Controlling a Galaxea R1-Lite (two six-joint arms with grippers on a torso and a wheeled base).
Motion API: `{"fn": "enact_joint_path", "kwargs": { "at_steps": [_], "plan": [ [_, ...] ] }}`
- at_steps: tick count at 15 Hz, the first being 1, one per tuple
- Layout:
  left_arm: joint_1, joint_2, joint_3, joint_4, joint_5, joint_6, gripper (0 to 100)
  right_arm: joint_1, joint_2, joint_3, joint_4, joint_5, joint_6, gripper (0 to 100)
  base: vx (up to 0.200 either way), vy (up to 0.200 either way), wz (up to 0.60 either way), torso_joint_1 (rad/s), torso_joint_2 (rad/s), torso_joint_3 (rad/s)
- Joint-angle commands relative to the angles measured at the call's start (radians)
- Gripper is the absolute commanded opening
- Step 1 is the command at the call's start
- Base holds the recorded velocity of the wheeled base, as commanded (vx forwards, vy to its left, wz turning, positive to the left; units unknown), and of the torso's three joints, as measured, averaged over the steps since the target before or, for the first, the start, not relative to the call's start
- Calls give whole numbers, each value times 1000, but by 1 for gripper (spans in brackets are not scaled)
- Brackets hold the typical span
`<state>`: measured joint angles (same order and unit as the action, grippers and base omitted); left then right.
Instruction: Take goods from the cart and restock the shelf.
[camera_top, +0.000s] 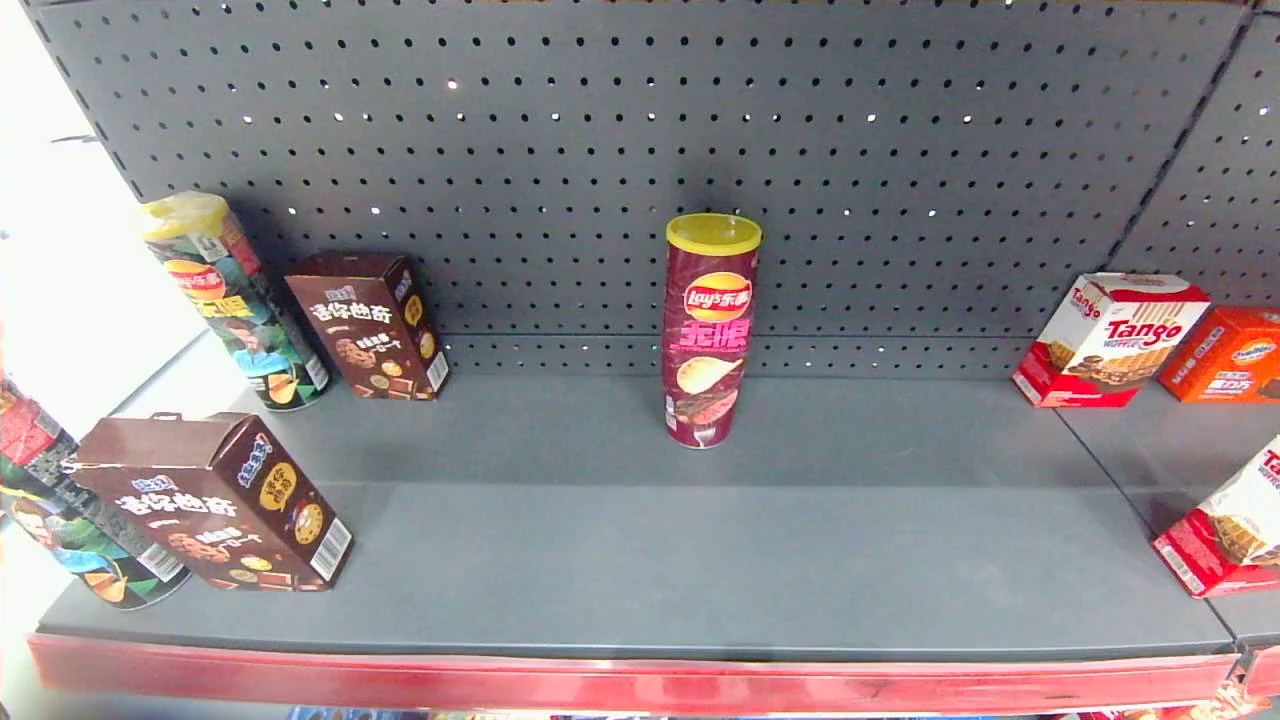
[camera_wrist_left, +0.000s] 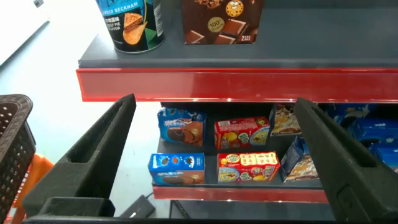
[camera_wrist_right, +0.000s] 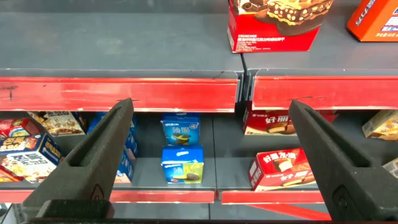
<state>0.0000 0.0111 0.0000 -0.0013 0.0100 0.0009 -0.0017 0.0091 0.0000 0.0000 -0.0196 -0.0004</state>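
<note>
Shelf (camera_top: 700, 560) mostly bare, chip can (camera_top: 710, 330) upright mid-back | left gripper (camera_wrist_left: 214, 104), right gripper (camera_wrist_right: 208, 106) both spread wide, empty, facing lower tiers (camera_wrist_right: 186, 196) | dark basket (camera_wrist_left: 15, 143) probably the cart; grab goods there first, place upright in gaps

Bright overhead light. The head view's left edge blows out white, washing the green chip can (camera_top: 235, 310). The maroon chip can (camera_top: 710, 335) throws a soft shadow onto the pegboard (camera_top: 500, 150). The red shelf lip (camera_top: 630, 685) shines; edges seem slightly bowed.

Shop aisle; pegboard-backed shelf (camera_top: 640, 560); red price rail (camera_top: 640, 685); packaged snacks (camera_top: 710, 330).
</note>
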Motion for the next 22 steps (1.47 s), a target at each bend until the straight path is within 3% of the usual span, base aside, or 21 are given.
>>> {"fn": "enact_joint_path", "kwargs": {
  "at_steps": [1, 7, 19, 22],
  "plan": [
    [0, 0, 0, 0, 1, -1, 100, 0, 2, 0, 0, 0, -1, 100, 0, 0, 0, 0, 0, 0],
    [0, 0, 0, 0, 2, -1, 100, 0, 0, 0, 0, 0, -4, 100, 0, 0, 0, 0, 0, 0],
    [0, 0, 0, 0, 2, -1, 100, 0, 0, 0, 0, -2, 0, 100, 0, 0, 600, 4, 3, 3],
    [0, 0, 0, 0, 2, -1, 100, 0, 0, 0, 0, -2, 0, 100, 0, 0, 0, 0, 0, 0]
  ]
}}
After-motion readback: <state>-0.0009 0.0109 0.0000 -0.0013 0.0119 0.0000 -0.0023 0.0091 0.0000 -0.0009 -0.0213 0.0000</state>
